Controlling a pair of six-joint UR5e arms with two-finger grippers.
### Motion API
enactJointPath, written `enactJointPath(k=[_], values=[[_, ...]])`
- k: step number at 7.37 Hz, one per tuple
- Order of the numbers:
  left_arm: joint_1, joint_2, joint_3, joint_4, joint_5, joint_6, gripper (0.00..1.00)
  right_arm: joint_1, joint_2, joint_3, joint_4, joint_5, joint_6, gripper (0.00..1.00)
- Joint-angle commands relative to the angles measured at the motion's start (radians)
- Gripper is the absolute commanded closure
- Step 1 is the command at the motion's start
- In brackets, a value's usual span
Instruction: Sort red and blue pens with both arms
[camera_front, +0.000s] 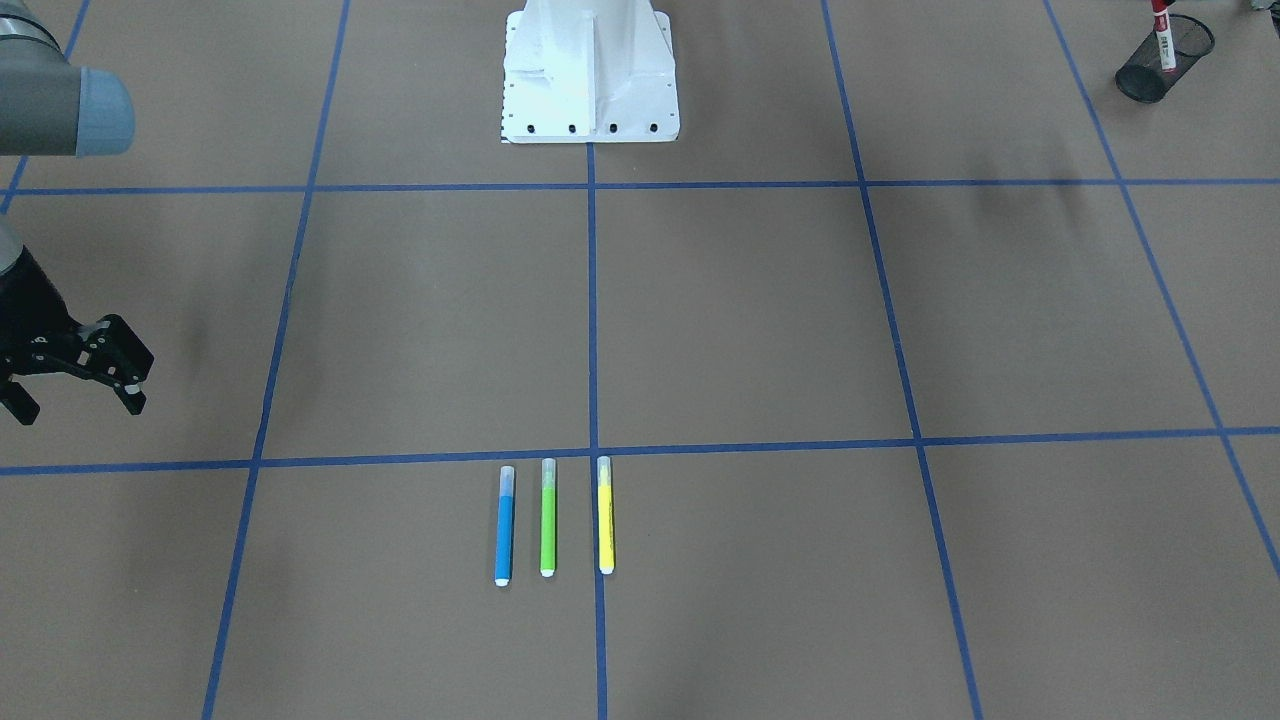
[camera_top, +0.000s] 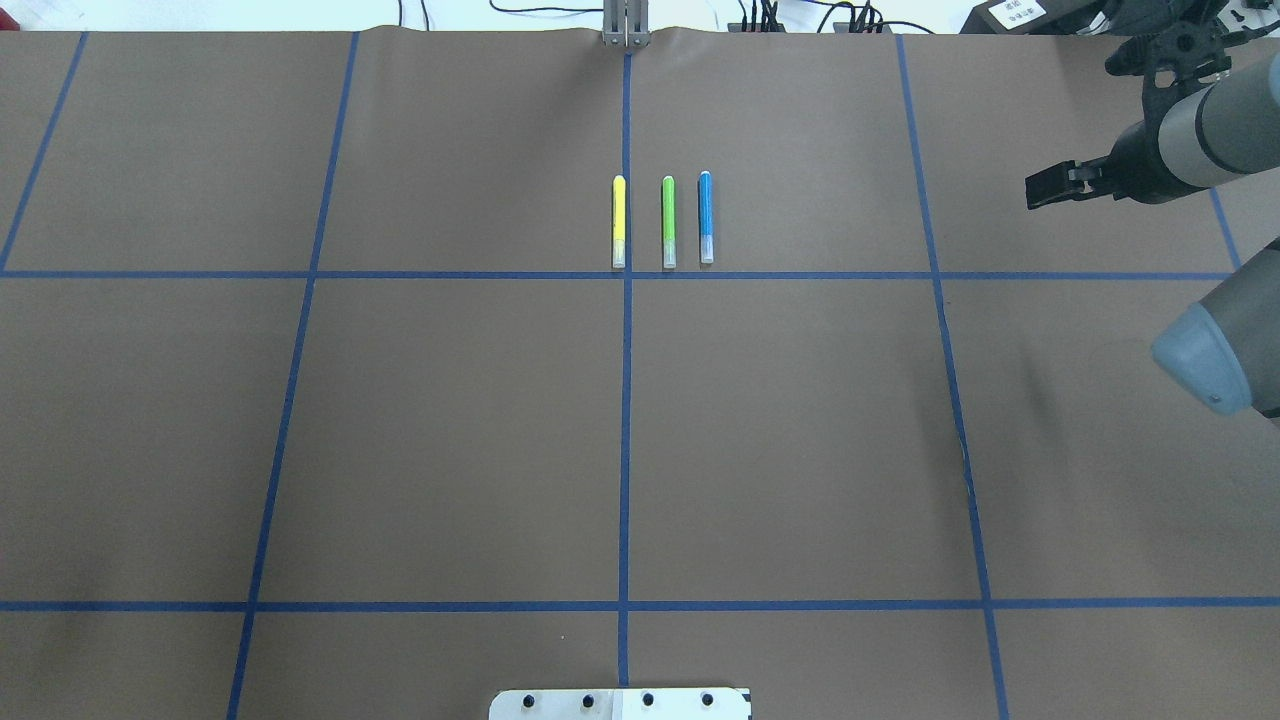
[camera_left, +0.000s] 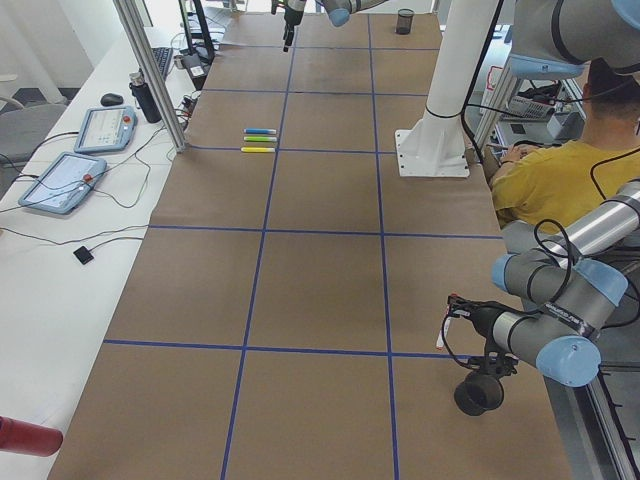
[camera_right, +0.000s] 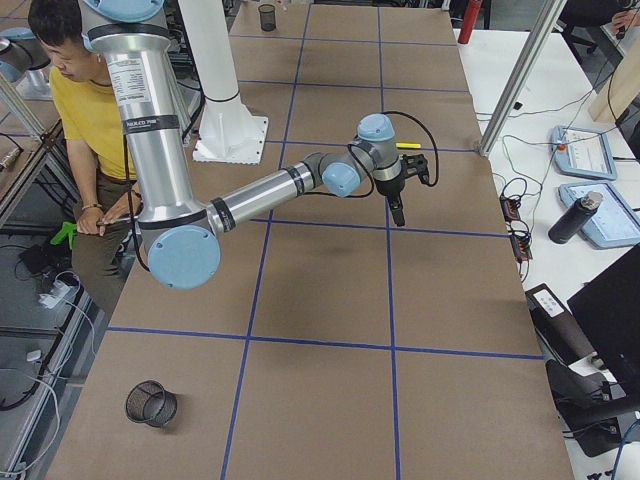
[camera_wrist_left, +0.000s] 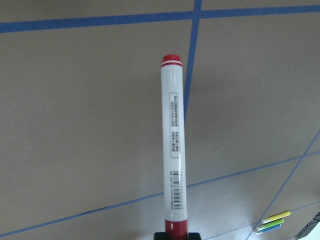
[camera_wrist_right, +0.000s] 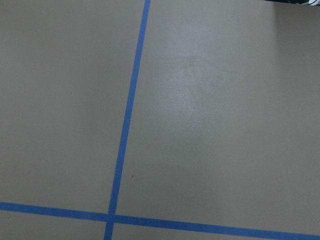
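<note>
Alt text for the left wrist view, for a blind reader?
A white-barrelled red marker stands clamped in the left gripper at the bottom edge, above a brown table crossed by blue tape lines. Far off at lower right, a yellow marker, a green marker and a blue marker lie side by side.

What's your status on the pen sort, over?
Left gripper: jaws shut on red marker, near mesh cup. Right gripper: jaws open, empty. Blue marker on table, green marker close alongside.

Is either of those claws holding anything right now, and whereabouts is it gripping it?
The left gripper holds the white-barrelled, red-ended marker by one red end. The right gripper is open and empty.
</note>
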Motion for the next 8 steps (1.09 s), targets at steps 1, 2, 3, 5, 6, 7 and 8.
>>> enactJointPath(k=[1,2,3,5,6,7,8], values=[[-0.027,0.013,0.034,0.003,0.090,0.003,1.00,-0.006,-0.009,-0.003,0.027,-0.008,-0.001,0.00],[-0.056,0.023,0.036,0.007,0.094,0.008,1.00,-0.014,-0.009,-0.003,0.027,-0.014,0.001,0.00],[-0.065,0.028,0.038,0.010,0.094,0.008,1.00,-0.020,-0.009,-0.003,0.034,-0.019,0.001,0.00],[-0.155,0.024,0.025,0.017,0.136,0.008,1.00,-0.029,-0.017,-0.009,0.070,-0.019,0.001,0.00],[-0.250,-0.014,0.018,0.016,0.210,0.008,1.00,-0.032,-0.017,-0.009,0.073,-0.019,0.001,0.00],[-0.293,-0.051,0.016,0.018,0.254,0.008,1.00,-0.034,-0.021,-0.009,0.074,-0.019,0.001,0.00],[-0.316,-0.105,0.007,0.024,0.268,-0.003,1.00,-0.034,-0.021,-0.009,0.076,-0.019,0.001,0.00]])
